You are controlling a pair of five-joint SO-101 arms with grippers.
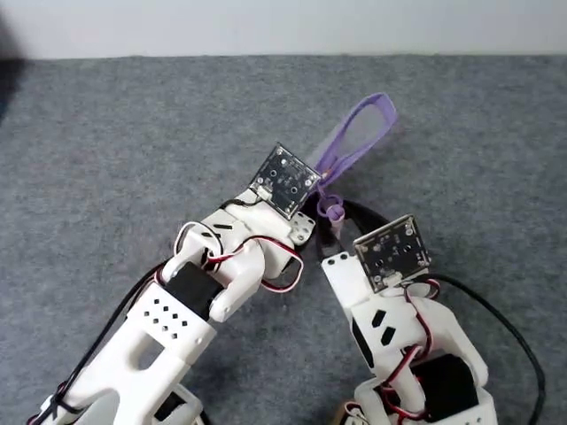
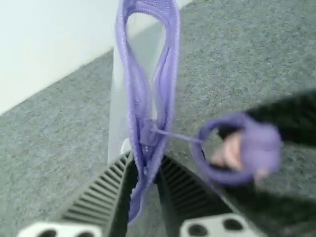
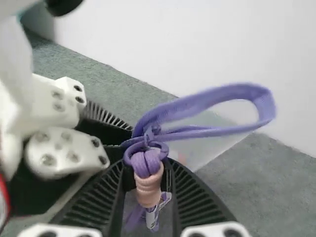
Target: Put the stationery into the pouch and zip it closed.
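Observation:
A clear pouch with a purple zipper edge is held up off the grey table, its mouth standing open as a long loop. My left gripper is shut on the pouch's zipper edge at the near end. My right gripper is shut on the zipper pull, a purple cord loop with a pink bead, just beside the left gripper. The pull also appears in the left wrist view, joined to the zipper by a thin cord. What lies inside the pouch is too hidden to tell.
Grey felt-like table all around, with a white wall along its far edge. A black cable runs by the right arm. The two arms stand close together near the middle.

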